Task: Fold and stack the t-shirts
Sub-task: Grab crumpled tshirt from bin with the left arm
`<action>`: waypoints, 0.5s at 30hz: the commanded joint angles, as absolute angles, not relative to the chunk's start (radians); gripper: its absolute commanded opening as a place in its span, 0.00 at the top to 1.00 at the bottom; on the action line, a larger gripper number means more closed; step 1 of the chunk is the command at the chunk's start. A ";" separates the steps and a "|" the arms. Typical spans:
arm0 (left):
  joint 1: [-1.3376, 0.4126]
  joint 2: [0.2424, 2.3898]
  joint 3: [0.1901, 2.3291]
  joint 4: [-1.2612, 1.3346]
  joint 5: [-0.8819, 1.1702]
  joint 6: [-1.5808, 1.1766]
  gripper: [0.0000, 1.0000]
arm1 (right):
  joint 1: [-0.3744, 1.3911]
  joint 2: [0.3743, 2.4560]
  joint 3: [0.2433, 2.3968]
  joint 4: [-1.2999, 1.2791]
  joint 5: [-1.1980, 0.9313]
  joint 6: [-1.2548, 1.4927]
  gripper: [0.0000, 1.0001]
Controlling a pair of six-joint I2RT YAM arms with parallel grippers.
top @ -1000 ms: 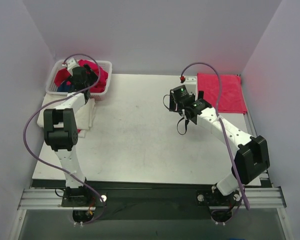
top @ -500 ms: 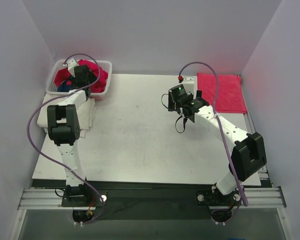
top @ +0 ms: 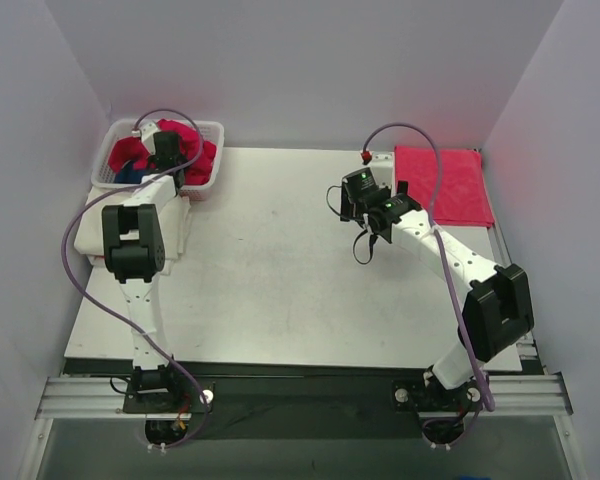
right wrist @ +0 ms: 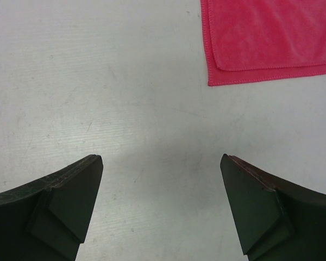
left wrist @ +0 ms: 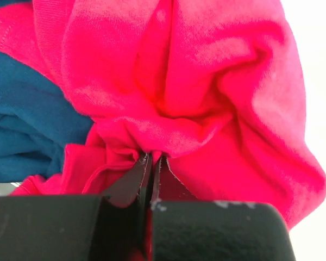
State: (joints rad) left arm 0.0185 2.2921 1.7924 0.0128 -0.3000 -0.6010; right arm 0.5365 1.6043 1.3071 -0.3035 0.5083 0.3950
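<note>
A crumpled crimson red t-shirt [top: 195, 150] lies in the white lattice basket [top: 209, 126] at the back left, on top of a dark blue t-shirt [top: 128, 175]. My left gripper [top: 166, 152] reaches down into the basket. In the left wrist view its fingertips [left wrist: 151, 155] are shut on a bunched fold of the red t-shirt [left wrist: 206, 81], with the blue t-shirt [left wrist: 22, 125] to the left. A cream-white t-shirt [top: 178, 222] lies on the table in front of the basket, partly under the left arm. My right gripper [top: 380, 205] hovers open over bare table [right wrist: 152, 98], holding nothing.
A folded pink-red cloth [top: 442, 185] lies flat at the back right corner; its corner shows in the right wrist view [right wrist: 271, 38]. Grey walls close in the table on three sides. Purple cables loop off both arms.
My left gripper has closed on the red t-shirt in the basket, and its elbow has swung slightly right. The right arm has barely shifted and stays open.
</note>
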 commanded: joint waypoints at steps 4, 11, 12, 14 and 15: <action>0.017 2.221 1.795 0.047 -0.253 -0.609 1.00 | 0.525 1.566 1.296 -0.328 0.520 0.425 0.05; -0.012 2.016 1.635 0.162 -0.235 -0.601 1.00 | 0.525 1.546 1.289 -0.331 0.508 0.442 0.07; -0.026 1.966 1.622 0.175 -0.233 -0.601 1.00 | 0.525 1.542 1.282 -0.331 0.505 0.448 0.07; -0.032 1.918 1.586 0.209 -0.227 -0.600 1.00 | 0.525 1.523 1.275 -0.333 0.497 0.452 0.07; -0.034 1.876 1.580 0.216 -0.224 -0.598 1.00 | 0.525 1.517 1.270 -0.333 0.497 0.457 0.07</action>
State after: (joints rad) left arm -0.0109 2.0365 1.5875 0.0772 -0.2485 -0.5991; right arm 0.5297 1.5806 1.2831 -0.3084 0.4934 0.4301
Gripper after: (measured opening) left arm 0.044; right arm 0.929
